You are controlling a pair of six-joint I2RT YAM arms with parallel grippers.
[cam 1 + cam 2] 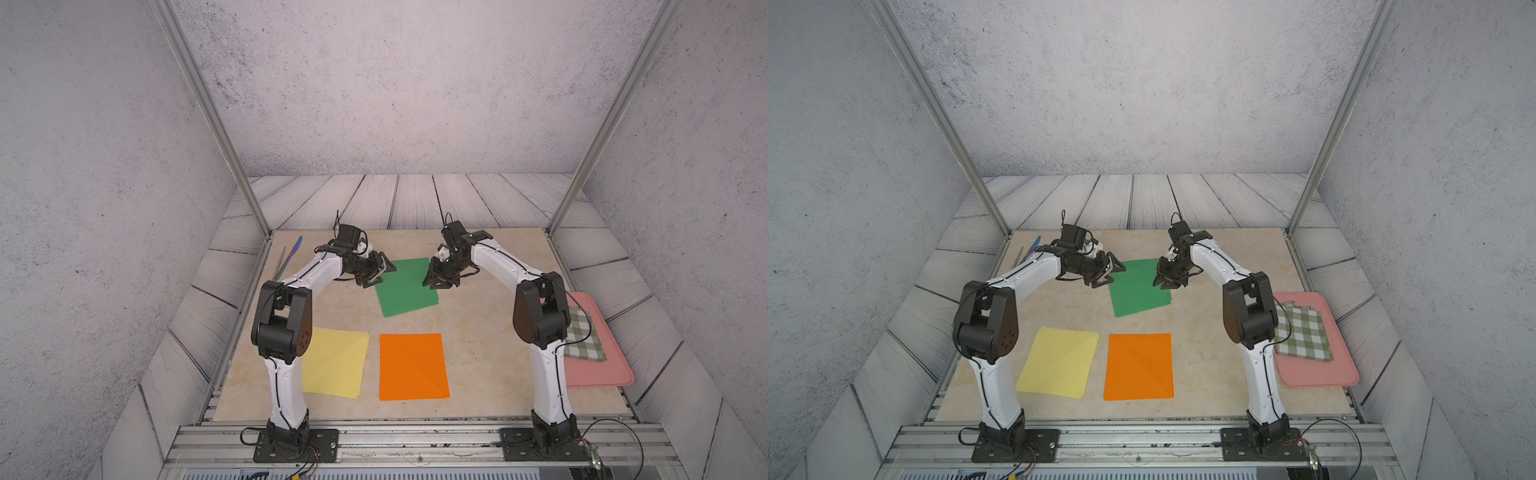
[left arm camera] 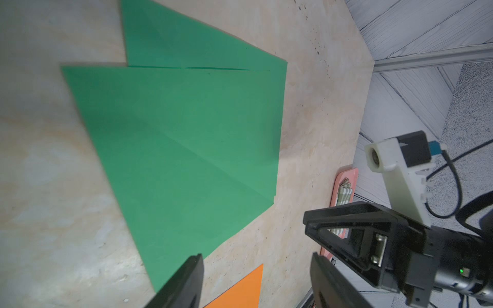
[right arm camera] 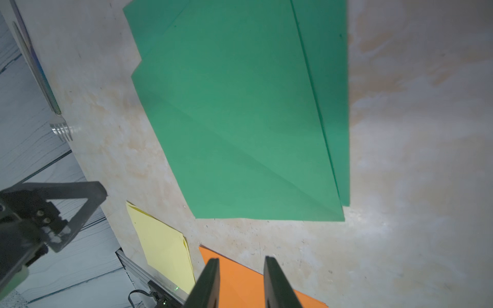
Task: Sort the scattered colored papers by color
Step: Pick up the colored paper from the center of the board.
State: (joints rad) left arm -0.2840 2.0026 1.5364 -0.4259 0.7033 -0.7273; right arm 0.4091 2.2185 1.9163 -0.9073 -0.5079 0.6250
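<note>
The colored papers lie in three groups on the beige tabletop. Green sheets [image 1: 406,286] [image 1: 1140,286] sit at the middle, slightly fanned, as the left wrist view [image 2: 186,146] and right wrist view [image 3: 240,120] show. Yellow sheets [image 1: 336,361] [image 1: 1059,361] [image 3: 162,250] lie at the front left. Orange paper [image 1: 413,365] [image 1: 1138,365] [image 2: 240,290] [image 3: 240,282] lies at the front centre. My left gripper [image 1: 380,272] [image 2: 256,257] hovers wide open at the green stack's left edge. At its right edge, my right gripper [image 1: 440,284] [image 3: 241,259] shows a narrow gap between its jaws, holding nothing.
A pink tray [image 1: 615,374] [image 1: 1308,380] at the right holds a green-and-white checked cloth [image 1: 582,336] [image 1: 1304,332]. A fork and a blue table knife lie along the far left edge; the fork [image 3: 62,130] shows in the right wrist view. Metal posts stand at the back corners.
</note>
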